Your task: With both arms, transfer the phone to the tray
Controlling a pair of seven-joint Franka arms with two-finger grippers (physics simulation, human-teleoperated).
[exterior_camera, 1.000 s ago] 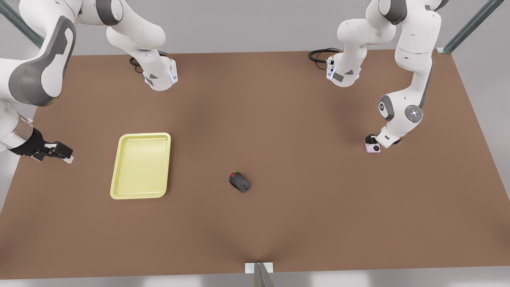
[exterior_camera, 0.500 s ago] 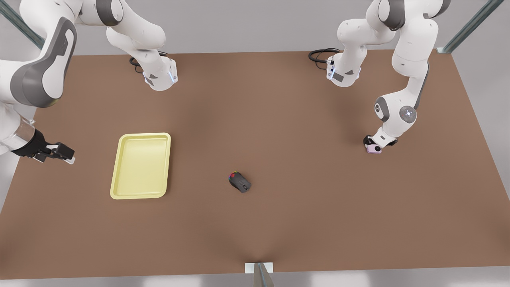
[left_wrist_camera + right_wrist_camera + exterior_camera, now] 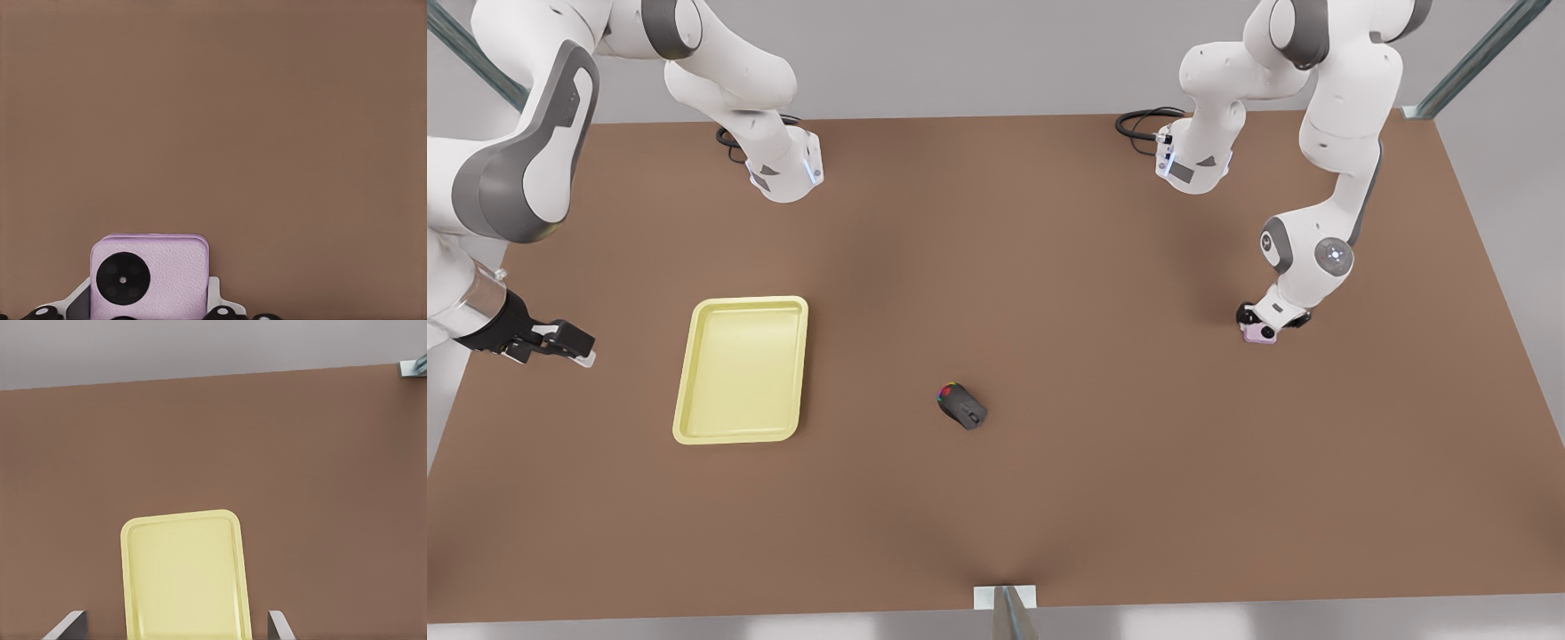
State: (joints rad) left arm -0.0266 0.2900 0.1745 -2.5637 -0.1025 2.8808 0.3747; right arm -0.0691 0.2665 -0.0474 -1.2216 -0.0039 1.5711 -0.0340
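The pale lilac phone (image 3: 1260, 333) lies on the brown table at the front view's right, largely covered by the wrist above it. My left gripper (image 3: 1263, 320) is down over it. In the left wrist view the phone (image 3: 167, 273) sits between the two fingers (image 3: 214, 293), which press against its sides. The pale yellow tray (image 3: 741, 369) lies flat at the front view's left, holding nothing. My right gripper (image 3: 569, 347) hovers open beside the tray's outer side, near the table's edge, and the tray (image 3: 183, 577) shows ahead of its spread fingers (image 3: 67, 625).
A dark grey computer mouse (image 3: 963, 407) with coloured lights sits mid-table between tray and phone. Both arm bases (image 3: 787, 173) stand at the far edge with black cables. A small bracket (image 3: 1005, 597) sticks up at the near edge.
The left gripper came down over the phone, hiding most of it in the front view, and then stayed put. The right gripper shifted only slightly beside the tray.
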